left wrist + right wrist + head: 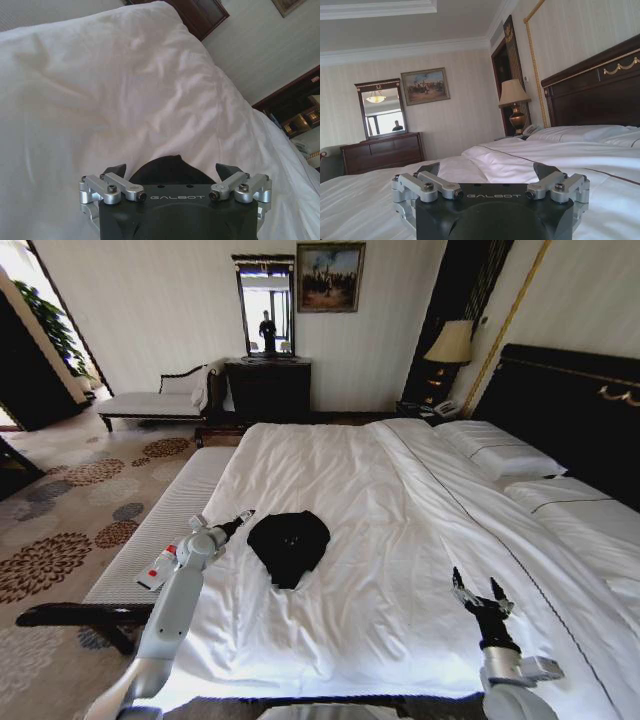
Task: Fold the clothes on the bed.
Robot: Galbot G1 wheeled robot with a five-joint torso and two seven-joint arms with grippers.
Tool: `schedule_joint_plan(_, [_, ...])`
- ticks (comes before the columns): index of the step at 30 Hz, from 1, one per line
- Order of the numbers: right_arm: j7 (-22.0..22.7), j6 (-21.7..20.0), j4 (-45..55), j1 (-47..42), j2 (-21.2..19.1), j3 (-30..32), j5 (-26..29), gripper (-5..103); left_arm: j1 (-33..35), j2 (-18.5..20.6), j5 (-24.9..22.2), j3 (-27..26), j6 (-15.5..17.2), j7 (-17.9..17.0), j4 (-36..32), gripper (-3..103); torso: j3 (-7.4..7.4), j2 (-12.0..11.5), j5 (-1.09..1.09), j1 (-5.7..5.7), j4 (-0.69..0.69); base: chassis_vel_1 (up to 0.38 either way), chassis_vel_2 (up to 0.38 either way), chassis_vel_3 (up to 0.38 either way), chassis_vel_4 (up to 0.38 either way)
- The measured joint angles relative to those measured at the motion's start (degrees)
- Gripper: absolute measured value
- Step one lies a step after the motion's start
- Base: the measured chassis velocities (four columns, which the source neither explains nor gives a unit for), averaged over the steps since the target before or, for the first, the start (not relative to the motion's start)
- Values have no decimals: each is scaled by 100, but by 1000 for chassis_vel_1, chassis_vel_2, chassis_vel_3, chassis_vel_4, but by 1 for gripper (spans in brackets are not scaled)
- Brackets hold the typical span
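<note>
The clothes [288,545] are one black T-shirt lying spread out flat on the white duvet of the bed [380,490], near its foot. My left gripper [243,517] hovers open just beside the shirt's left edge. In the left wrist view the left gripper [171,169] has its fingers spread wide, with the black cloth [161,174] showing between them over the bed [125,90]. Over the duvet at the right, well apart from the shirt, my right gripper [480,592] is open and empty. The right wrist view shows the right gripper [486,169] with nothing between its fingers above the bed [580,160].
A white-cushioned bench [165,525] runs along the bed's left side over patterned carpet. Pillows [500,450] and a dark headboard [570,400] are at the right. A dresser with mirror [268,388], a chaise [150,402] and a lamp [451,343] stand by the far wall.
</note>
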Motion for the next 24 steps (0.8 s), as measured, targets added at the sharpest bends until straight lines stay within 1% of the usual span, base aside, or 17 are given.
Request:
schedule_joint_plan(3, [25, 1, -2, -13, 18, 1, -64, 100, 252, -41, -411, -122, -48, 132, 92, 100, 0, 1, 1, -1, 1, 0, 0, 0, 0])
schedule_joint_plan(4, [25, 1, -2, -13, 18, 1, -64, 100, 252, -41, -411, -122, -48, 132, 92, 100, 0, 1, 1, -1, 1, 0, 0, 0, 0])
schedule_joint_plan(5, [51, 1, -11, -18, 32, -8, -110, 100, 377, -98, -549, -151, -111, 244, 145, 100, 0, 1, 1, -1, 1, 0, 0, 0, 0])
schedule_joint_plan(7, [103, 1, -24, -21, 62, -29, -175, 100, 513, -243, -563, -179, -271, 508, 288, 100, 0, 1, 0, -1, 1, 0, 0, 0, 0])
schedule_joint_plan(8, [143, 1, -29, -33, 89, -53, -222, 100, 554, -385, -550, -218, -426, 701, 454, 100, 0, 1, 1, -1, 0, 0, 0, 0, 0])
schedule_joint_plan(9, [143, 1, -29, -33, 89, -53, -222, 100, 554, -385, -550, -218, -426, 701, 454, 100, 0, 1, 1, -1, 0, 0, 0, 0, 0])
schedule_joint_plan(10, [152, -1, -31, -41, 96, -62, -240, 100, 555, -442, -548, -232, -492, 765, 531, 100, 0, 1, 1, -1, -1, 0, 0, 0, 0])
schedule_joint_plan(12, [183, -6, -49, -68, 118, -82, -314, 100, 499, -665, -531, -275, -750, 1006, 893, 100, 0, 1, 1, -1, 0, 0, 0, 0, 0])
schedule_joint_plan(13, [183, -6, -49, -68, 118, -82, -314, 100, 499, -665, -531, -275, -750, 1006, 893, 100, 0, 1, 1, -1, 0, 0, 0, 0, 0])
schedule_joint_plan(17, [245, -14, -78, -82, 132, -82, -354, 100, 324, -907, -498, -317, -1052, 1233, 1274, 100, 0, 1, 2, -1, 0, 0, 0, 0, 0])
schedule_joint_plan(18, [245, -14, -78, -82, 132, -82, -354, 100, 324, -907, -498, -317, -1052, 1233, 1274, 100, 0, 1, 2, -1, 0, 0, 0, 0, 0])
schedule_joint_plan(20, [258, -14, -109, -90, 130, -66, -366, 100, 209, -1022, -485, -325, -1166, 1292, 1412, 100, 0, 1, 2, -1, 0, 0, 0, 0, 0])
schedule_joint_plan(24, [278, -14, -150, -88, 125, -48, -367, 100, 60, -1125, -395, -300, -1186, 1296, 1510, 100, 0, 1, 1, -1, -1, 0, 0, 0, 0])
